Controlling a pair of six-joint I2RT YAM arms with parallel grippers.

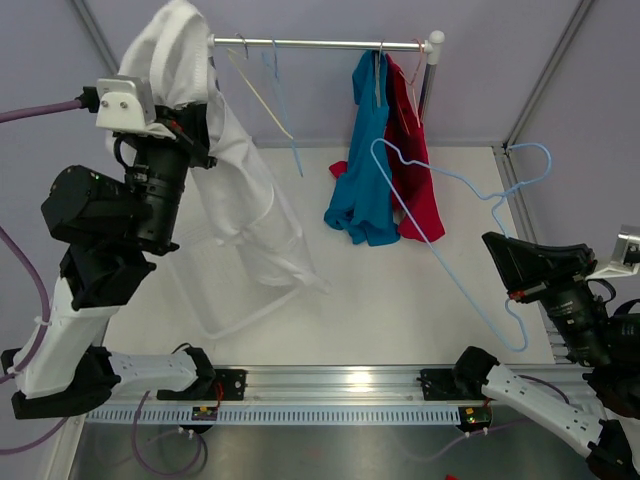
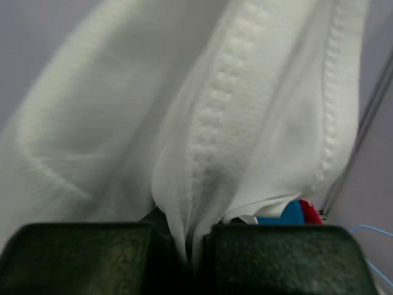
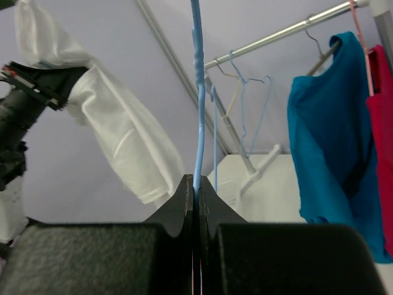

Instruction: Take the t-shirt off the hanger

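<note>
Two tools: my left tool point(image 2: 196, 243) pinches white t-shirt point(image 1: 240, 200) at 10 o'clock; right tool point(image 3: 195, 203) nips blue hanger point(image 3: 199, 123).
Shirt feel: soft, light, floppy, so I'd grab bunched fabric.

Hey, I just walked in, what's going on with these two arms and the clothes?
The left arm's fingers are shut on the white t-shirt, holding it up near the rail. The right arm's fingers are clamped on a light blue hanger, which is bare and off the rail. A teal shirt and a red shirt hang on the rail.
</note>
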